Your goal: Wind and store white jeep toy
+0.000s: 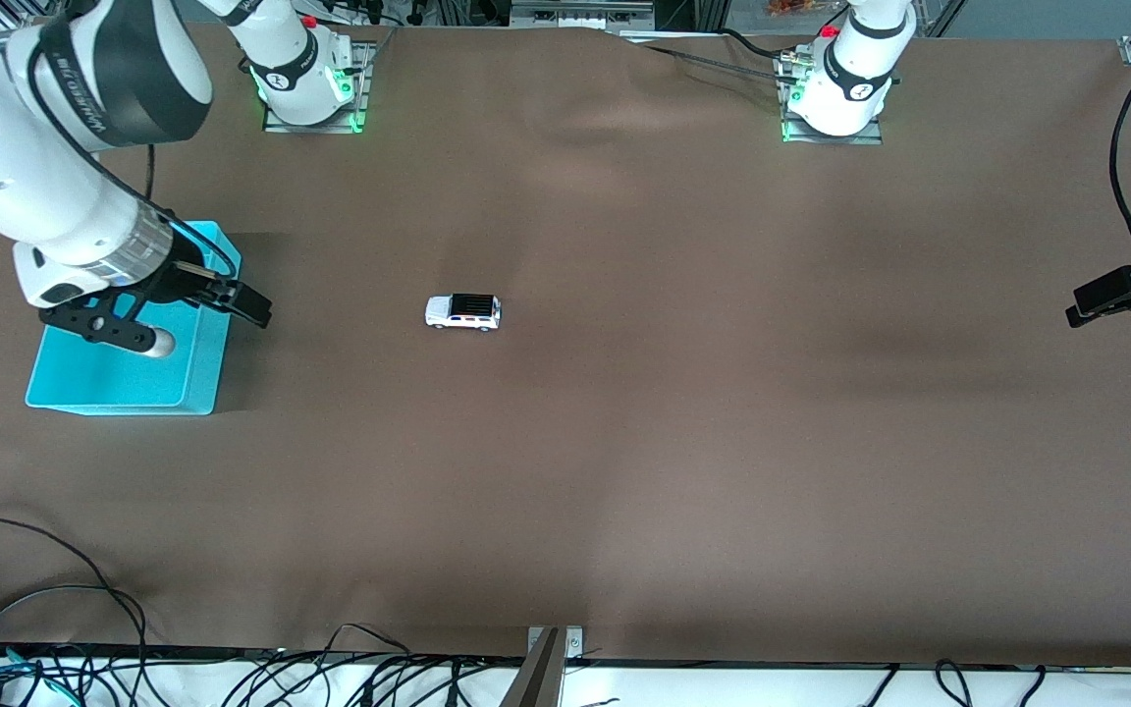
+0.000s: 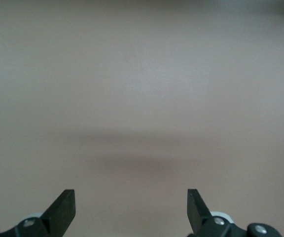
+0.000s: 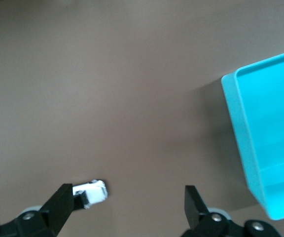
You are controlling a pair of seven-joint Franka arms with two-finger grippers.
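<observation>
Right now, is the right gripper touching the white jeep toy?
Apart. In the front view the right gripper is open over the cyan bin's edge, and bare brown table separates it from the white jeep toy.

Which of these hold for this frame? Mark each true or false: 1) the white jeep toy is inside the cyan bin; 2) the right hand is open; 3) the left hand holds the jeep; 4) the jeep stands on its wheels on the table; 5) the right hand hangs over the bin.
1) False. The white jeep toy sits on the brown table, apart from the cyan bin, toward the left arm's end from it.
2) True. The right hand is open and empty.
3) False. The left hand is open over bare table.
4) True.
5) True, over the bin's edge.
</observation>
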